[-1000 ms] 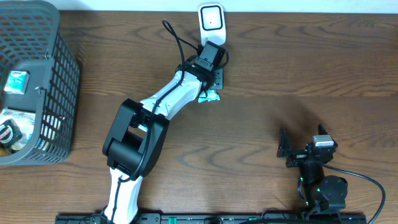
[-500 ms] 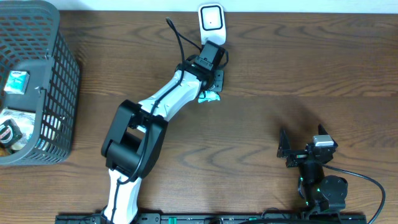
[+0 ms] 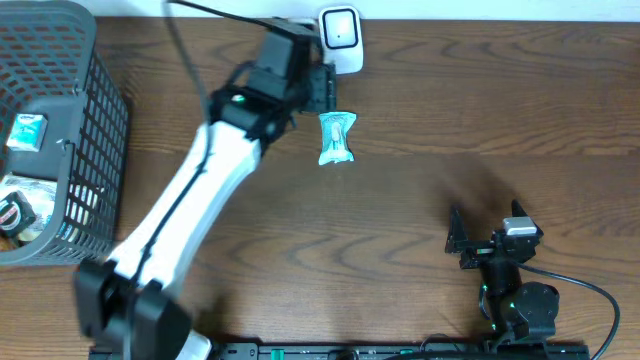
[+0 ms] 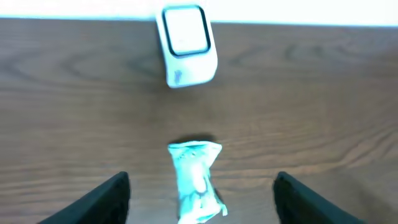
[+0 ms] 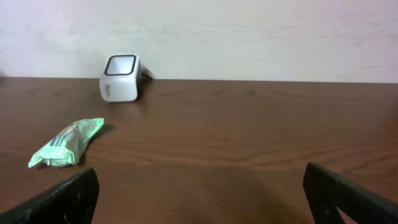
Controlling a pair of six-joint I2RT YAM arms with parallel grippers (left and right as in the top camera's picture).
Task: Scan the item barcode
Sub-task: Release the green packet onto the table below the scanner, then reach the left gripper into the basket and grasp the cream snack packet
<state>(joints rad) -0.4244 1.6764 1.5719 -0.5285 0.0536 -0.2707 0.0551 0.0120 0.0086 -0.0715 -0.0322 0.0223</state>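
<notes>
**Left pincer lets go; packet left lying before the scanner**

The left pincer (image 3: 322, 90) stands open. In its wrist view the two dark fingers (image 4: 109, 199) are spread wide with nothing clamped between them. A second ago this pincer sat low over the teal packet (image 3: 336, 137), hiding most of it. Now the arm has swung up and off to the left, and the whole packet is uncovered.

The packet lies flat on the table (image 3: 450, 120), free of any grip. It is lengthwise in front of the white barcode scanner (image 3: 340, 30), near it but not touching. The scanner's window looks up and forward from the far edge of the table.

No barcode can be made out on the packet's upper face, and nothing shows whether a read took place. Judging by the release, the presenting of the item looks finished or abandoned, and the arm seems to be clearing away.

The right pincer (image 3: 458, 240) rests well apart at the near side, with its jaws as wide as before and holding nothing. The wire basket (image 3: 95, 130) at the left edge holds further goods.
</notes>
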